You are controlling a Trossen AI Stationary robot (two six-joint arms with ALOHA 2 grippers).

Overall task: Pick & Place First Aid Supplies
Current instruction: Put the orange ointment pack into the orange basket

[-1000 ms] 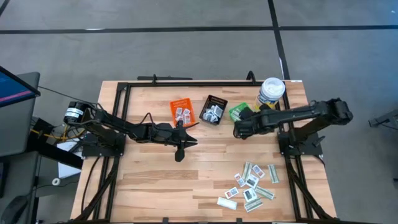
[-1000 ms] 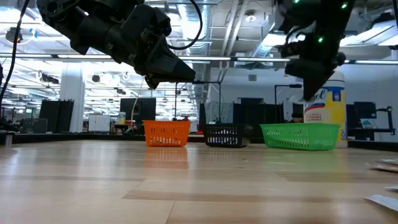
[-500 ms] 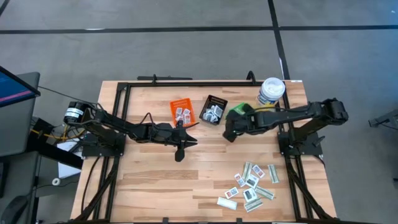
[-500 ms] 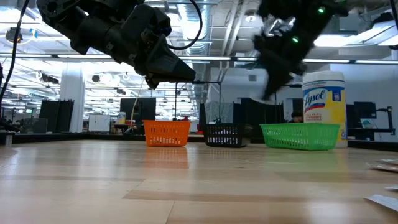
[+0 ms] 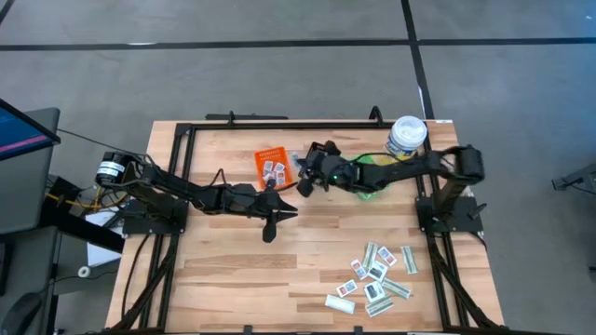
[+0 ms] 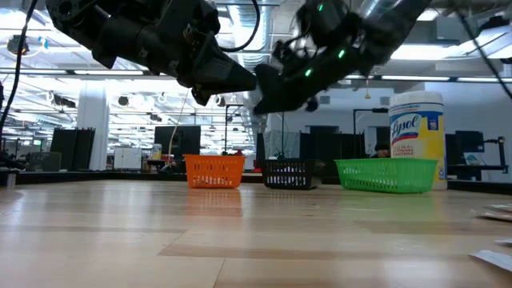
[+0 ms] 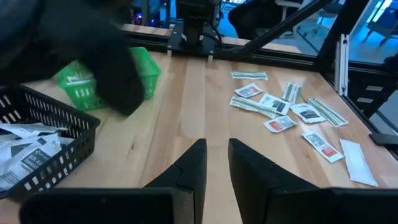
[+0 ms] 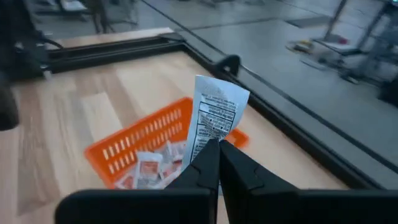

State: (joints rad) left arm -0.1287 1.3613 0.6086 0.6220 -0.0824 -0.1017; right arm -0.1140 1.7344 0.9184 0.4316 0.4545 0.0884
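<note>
a white printed packet [image 8: 214,118] stands upright, pinched at its lower end between the closed fingers of the right gripper [image 5: 305,184], its long axis running straight out from the fingertips. the orange bin [image 8: 144,149], already holding a few packets, lies just beyond and below it, so the drop looks a short reach away. the left gripper [image 5: 271,221] waits mid-table with fingers [image 7: 189,171] slightly parted and empty. the remaining packets [image 5: 377,277] lie scattered near the table [image 5: 214,270] edge on the right arm's side.
</note>
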